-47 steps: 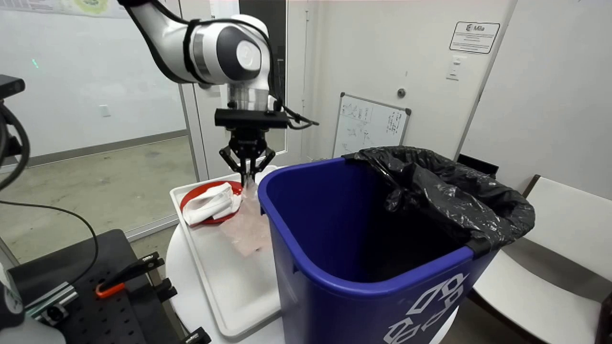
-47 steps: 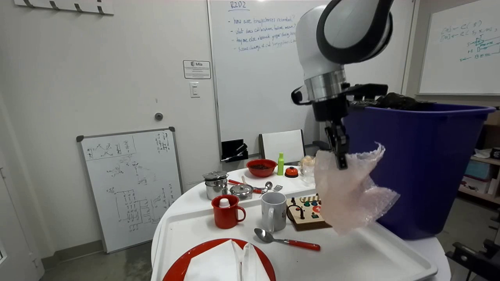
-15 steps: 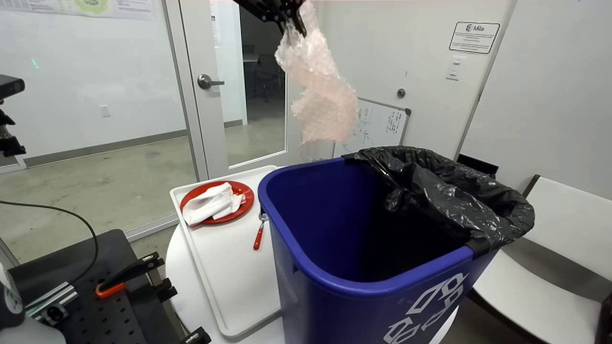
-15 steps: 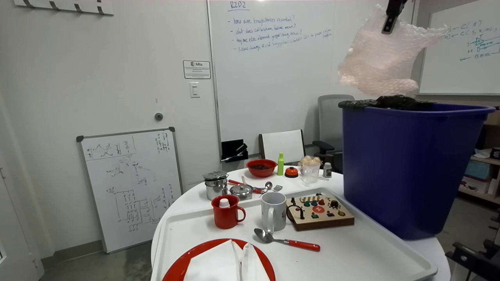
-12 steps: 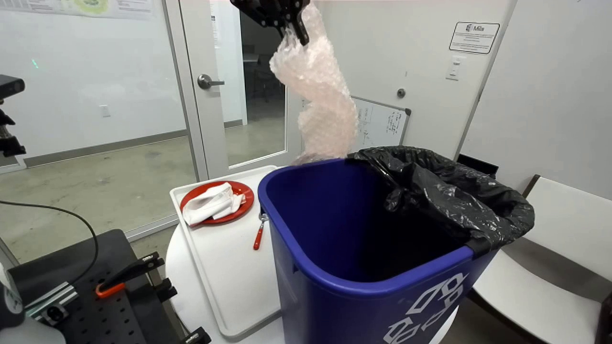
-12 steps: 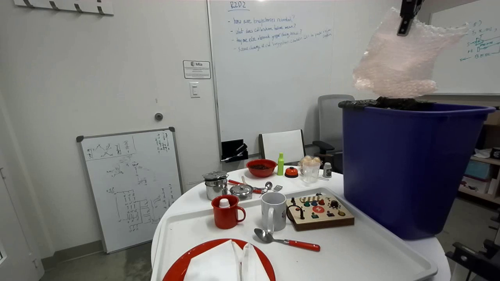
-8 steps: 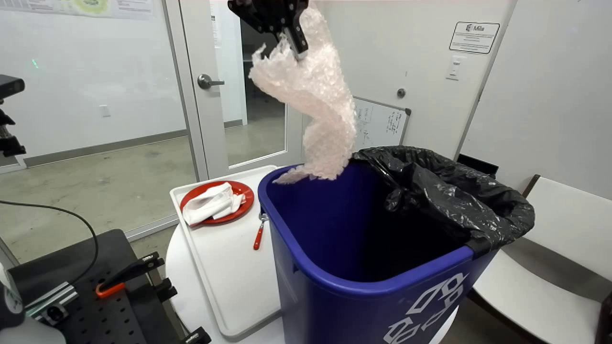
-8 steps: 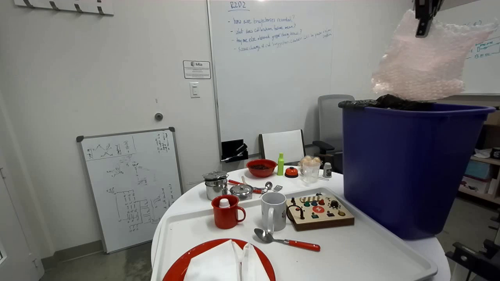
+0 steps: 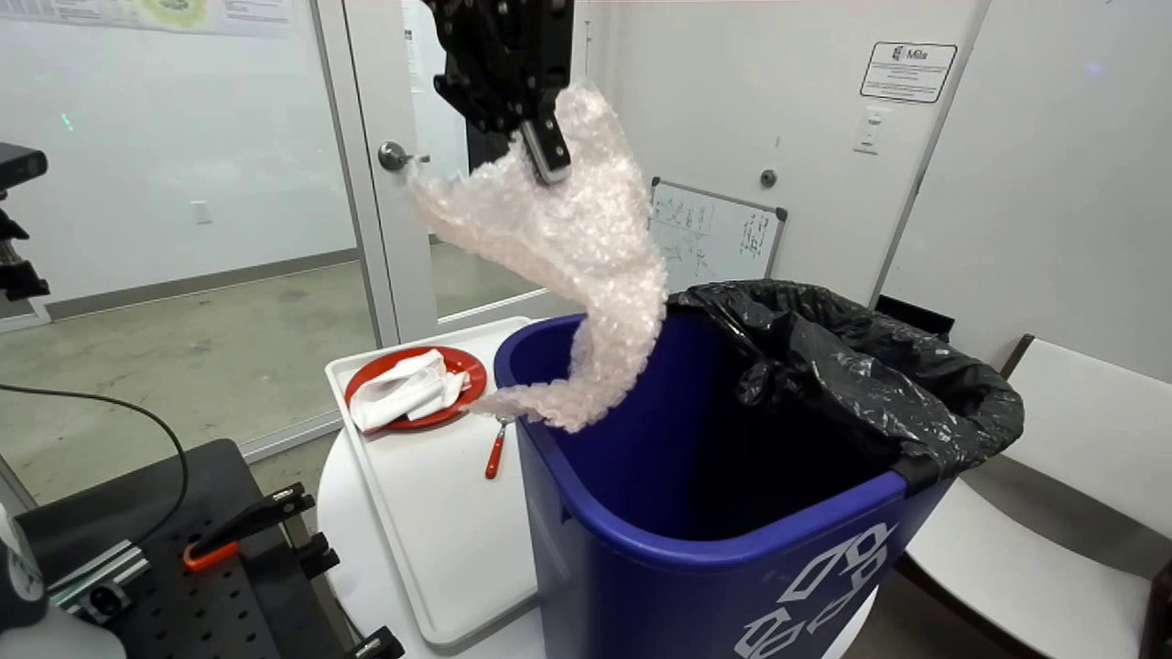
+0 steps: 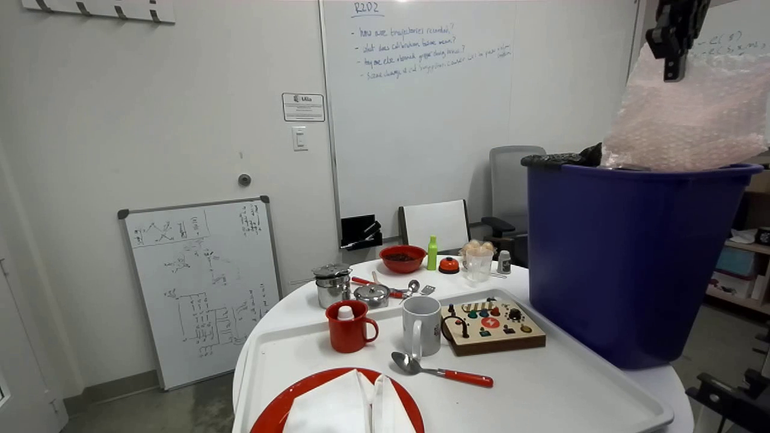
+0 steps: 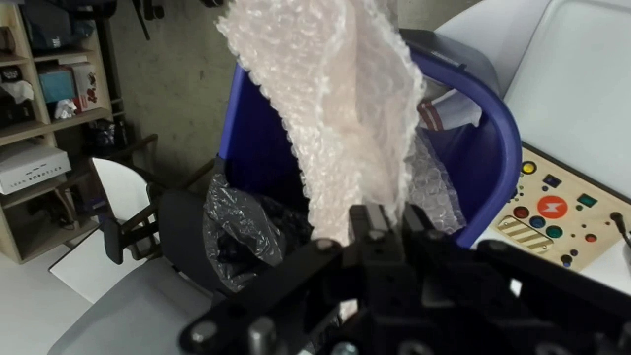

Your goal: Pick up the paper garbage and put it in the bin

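Note:
My gripper (image 9: 542,169) is shut on the plastic garbage (image 9: 595,256), a limp, pale pinkish bubbly sheet. Both show in an exterior view, with the gripper (image 10: 674,71) above the sheet (image 10: 692,120). The blue bin (image 9: 632,604) has a white recycling mark. The sheet hangs over its opening; its lower tail overlaps the rim in an exterior view. In the other view angle its lower edge reaches the level of the bin's rim (image 10: 631,173). In the wrist view the gripper (image 11: 392,217) pinches the sheet (image 11: 305,98) above the bin's rim (image 11: 510,148).
A black bag (image 9: 870,375) covers part of the bin's rim. A striped white item (image 11: 451,108) and clear bubble wrap (image 11: 436,187) show within the bin's outline. The tray (image 10: 541,397) holds a red plate (image 10: 277,409), a spoon (image 10: 463,377), mugs and a button board (image 10: 493,337).
The gripper first lifted the sheet from beside the bin, over the tray, to above the bin. In the last second it has come down, and the sheet has sunk toward the bin's opening.

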